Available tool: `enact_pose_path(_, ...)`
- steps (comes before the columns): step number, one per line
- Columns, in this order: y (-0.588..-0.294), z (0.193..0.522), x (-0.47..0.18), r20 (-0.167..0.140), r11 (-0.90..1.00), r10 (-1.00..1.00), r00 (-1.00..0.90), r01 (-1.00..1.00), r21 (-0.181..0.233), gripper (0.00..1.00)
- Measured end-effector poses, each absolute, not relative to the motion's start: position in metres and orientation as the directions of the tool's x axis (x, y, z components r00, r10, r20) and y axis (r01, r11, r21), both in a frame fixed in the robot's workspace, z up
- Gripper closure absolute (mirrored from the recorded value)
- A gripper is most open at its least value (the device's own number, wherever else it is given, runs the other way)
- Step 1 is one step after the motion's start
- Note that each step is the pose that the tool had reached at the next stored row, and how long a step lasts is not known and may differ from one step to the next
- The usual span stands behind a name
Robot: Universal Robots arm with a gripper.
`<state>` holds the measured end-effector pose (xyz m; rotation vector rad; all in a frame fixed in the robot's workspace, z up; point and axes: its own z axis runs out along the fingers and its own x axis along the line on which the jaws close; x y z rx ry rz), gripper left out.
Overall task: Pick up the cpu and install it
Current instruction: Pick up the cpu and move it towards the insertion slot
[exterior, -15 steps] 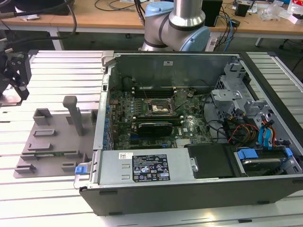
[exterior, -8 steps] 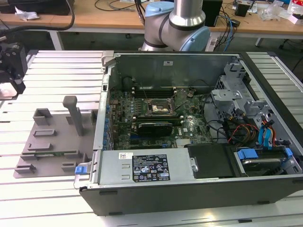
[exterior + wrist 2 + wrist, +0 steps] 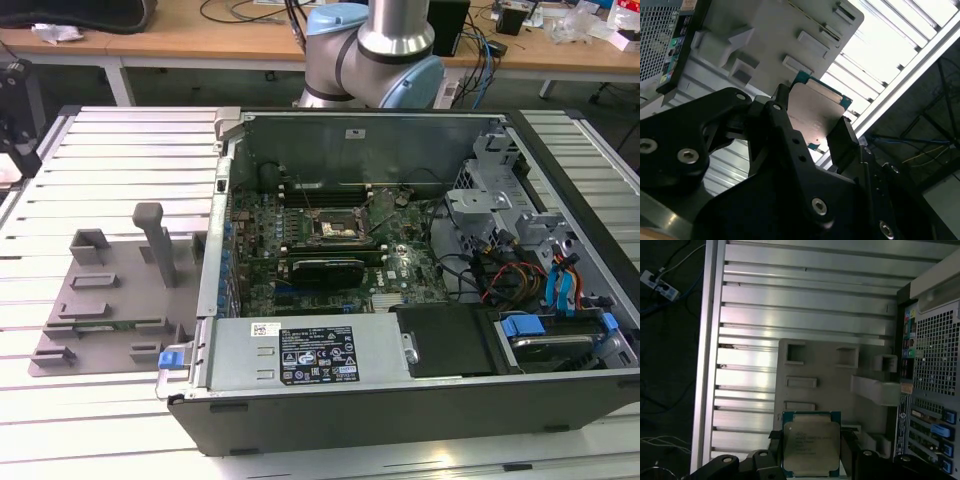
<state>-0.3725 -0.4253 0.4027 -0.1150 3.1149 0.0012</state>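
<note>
We are holding the near-square cpu (image 3: 811,440) with its silvery top facing both wrist cameras, our gripper (image 3: 811,447) clamped on two opposite edges, grey fixture plate (image 3: 830,365) behind.

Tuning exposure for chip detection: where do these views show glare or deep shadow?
Second wrist view: the slatted table blown out white, the gripper near-black, the cpu it holds partly in shadow. First wrist view: mild glare on the table's slats, none on the cpu. Exterior view: even light, some shade inside the computer case.
</note>
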Motion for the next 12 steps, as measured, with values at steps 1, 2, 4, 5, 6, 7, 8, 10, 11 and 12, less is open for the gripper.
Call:
enact_pose_path(1, -0.425, 0.406, -0.373, -0.024, 0.997, -0.074, -0.997, -0.074, 0.000, 0.45)
enact_pose_path(2, -0.425, 0.408, -0.373, -0.025, 0.997, -0.074, -0.997, -0.074, 0.000, 0.45)
enact_pose_path(4, -0.425, 0.414, -0.373, -0.025, 0.997, -0.074, -0.997, -0.074, 0.000, 0.45)
enact_pose_path(5, -0.425, 0.416, -0.373, -0.024, 0.997, -0.074, -0.997, -0.074, 0.000, 0.45)
enact_pose_path(6, -0.425, 0.418, -0.373, -0.024, 0.997, -0.074, -0.997, -0.074, 0.000, 0.45)
enact_pose_path(7, -0.425, 0.420, -0.373, -0.024, 0.997, -0.074, -0.997, -0.074, 0.000, 0.45)
enact_pose_path(8, -0.425, 0.422, -0.373, -0.025, 0.997, -0.074, -0.997, -0.074, 0.000, 0.45)
enact_pose_path(10, -0.425, 0.425, -0.373, -0.024, 0.997, -0.074, -0.997, -0.074, 0.000, 0.45)
enact_pose_path(11, -0.425, 0.427, -0.373, -0.025, 0.997, -0.074, -0.997, -0.074, 0.000, 0.45)
enact_pose_path(12, -0.425, 0.430, -0.373, -0.025, 0.997, -0.074, -0.997, -0.074, 0.000, 0.45)
